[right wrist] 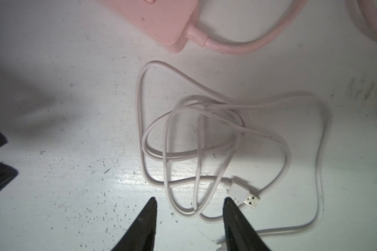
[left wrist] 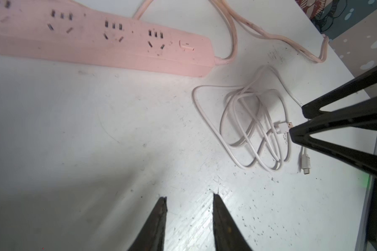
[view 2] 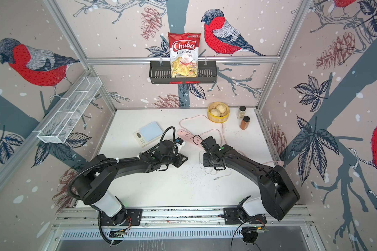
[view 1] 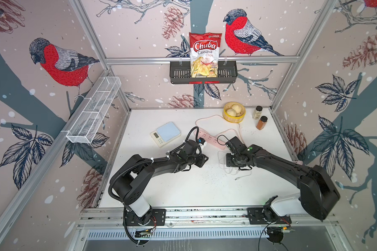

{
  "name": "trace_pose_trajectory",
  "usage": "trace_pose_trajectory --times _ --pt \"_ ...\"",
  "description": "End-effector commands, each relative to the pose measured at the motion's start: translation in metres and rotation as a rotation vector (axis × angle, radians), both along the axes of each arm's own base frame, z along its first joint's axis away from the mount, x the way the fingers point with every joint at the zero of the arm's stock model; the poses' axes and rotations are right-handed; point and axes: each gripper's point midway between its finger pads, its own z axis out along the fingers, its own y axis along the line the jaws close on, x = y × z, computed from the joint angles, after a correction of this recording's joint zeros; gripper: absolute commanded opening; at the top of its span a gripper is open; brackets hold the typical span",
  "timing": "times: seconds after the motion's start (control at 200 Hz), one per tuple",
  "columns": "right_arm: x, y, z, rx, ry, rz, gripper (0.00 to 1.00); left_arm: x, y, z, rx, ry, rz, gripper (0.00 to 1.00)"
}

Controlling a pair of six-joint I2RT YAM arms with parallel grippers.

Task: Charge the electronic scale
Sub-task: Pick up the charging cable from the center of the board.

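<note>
Here, electronic scale (view 1: 165,134) laid flat on the tabletop (view 1: 183,184), near the pink power strip (view 1: 207,139), left hand (left wrist: 188,197) held apart and empty, right hand (right wrist: 189,198) spread over a coiled white cable (right wrist: 205,152), nothing clamped.

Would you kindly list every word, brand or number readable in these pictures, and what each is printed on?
"Chuba": on the chip bag.
"Cassava Chips": same bag, under the brand.
Bag's smaller print: too small to read.
Display and buttons of the electronic scale: too small to read.
The pale spice jar and brown spice jar: nothing readable.
</note>
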Motion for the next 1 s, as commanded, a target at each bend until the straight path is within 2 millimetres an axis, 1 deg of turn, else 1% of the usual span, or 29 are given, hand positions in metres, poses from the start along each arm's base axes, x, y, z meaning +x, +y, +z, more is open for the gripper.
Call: trace_pose_trajectory --times 0.0,0.045,0.12,0.165,0.225,0.32,0.4,0.48,0.52,0.545,0.55,0.555,0.565,0.59,0.645,0.721,0.811,0.921,0.956,0.986,0.996 --pt "0.011 0.018 -0.005 -0.004 -0.026 -0.003 0.53 0.008 0.000 -0.001 -0.020 0.025 0.110 0.35" --pt "0.012 0.018 -0.014 -0.027 -0.013 -0.006 0.49 0.007 0.002 -0.002 -0.026 0.033 0.130 0.35" --pt "0.017 0.013 -0.025 -0.049 -0.006 -0.028 0.35 0.005 0.006 -0.002 -0.032 0.037 0.147 0.35" --pt "0.019 0.012 -0.030 -0.052 -0.005 -0.033 0.32 0.004 0.007 -0.001 -0.031 0.036 0.149 0.35" --pt "0.022 0.012 -0.034 -0.051 0.000 -0.030 0.32 0.003 0.008 -0.002 -0.020 0.037 0.150 0.35" --pt "0.024 0.014 -0.039 -0.059 0.008 -0.022 0.39 0.003 0.009 -0.005 -0.008 0.041 0.157 0.35" --pt "0.023 0.014 -0.045 -0.066 0.021 -0.017 0.45 0.003 0.005 -0.005 -0.015 0.047 0.161 0.35" --pt "0.020 0.013 -0.051 -0.071 0.032 -0.021 0.47 0.003 -0.002 -0.004 -0.027 0.055 0.164 0.36" --pt "0.018 0.011 -0.054 -0.073 0.034 -0.023 0.42 0.002 -0.007 -0.004 -0.032 0.063 0.167 0.36" --pt "0.018 0.010 -0.055 -0.077 0.034 -0.027 0.36 0.002 -0.012 -0.002 -0.040 0.067 0.167 0.36" --pt "0.018 0.010 -0.055 -0.077 0.034 -0.027 0.36 0.001 -0.012 -0.002 -0.041 0.067 0.167 0.36" --pt "0.017 0.009 -0.055 -0.078 0.034 -0.029 0.34 0.001 -0.013 -0.003 -0.041 0.069 0.168 0.36" --pt "0.017 0.009 -0.056 -0.079 0.036 -0.031 0.32 0.001 -0.015 -0.003 -0.044 0.070 0.166 0.36" --pt "0.017 0.007 -0.057 -0.082 0.034 -0.036 0.25 -0.001 -0.020 -0.002 -0.048 0.073 0.164 0.36" --pt "0.017 0.004 -0.055 -0.076 0.022 -0.047 0.13 -0.003 -0.029 -0.001 -0.052 0.080 0.170 0.36" --pt "0.018 0.001 -0.048 -0.048 -0.002 -0.063 0.00 -0.005 -0.040 0.000 -0.060 0.086 0.180 0.36" --pt "0.019 -0.003 -0.038 0.004 -0.034 -0.078 0.00 -0.006 -0.048 0.001 -0.059 0.088 0.190 0.36" --pt "0.020 -0.010 -0.020 0.087 -0.080 -0.115 0.00 -0.006 -0.060 0.000 -0.030 0.090 0.188 0.38" --pt "0.021 -0.014 -0.013 0.108 -0.096 -0.128 0.00 -0.008 -0.065 -0.002 -0.014 0.091 0.179 0.38" --pt "0.021 -0.018 -0.009 0.127 -0.106 -0.137 0.00 -0.013 -0.066 -0.011 0.013 0.100 0.170 0.39" --pt "0.022 -0.018 -0.008 0.133 -0.110 -0.138 0.00 -0.010 -0.072 -0.005 0.002 0.092 0.167 0.40"
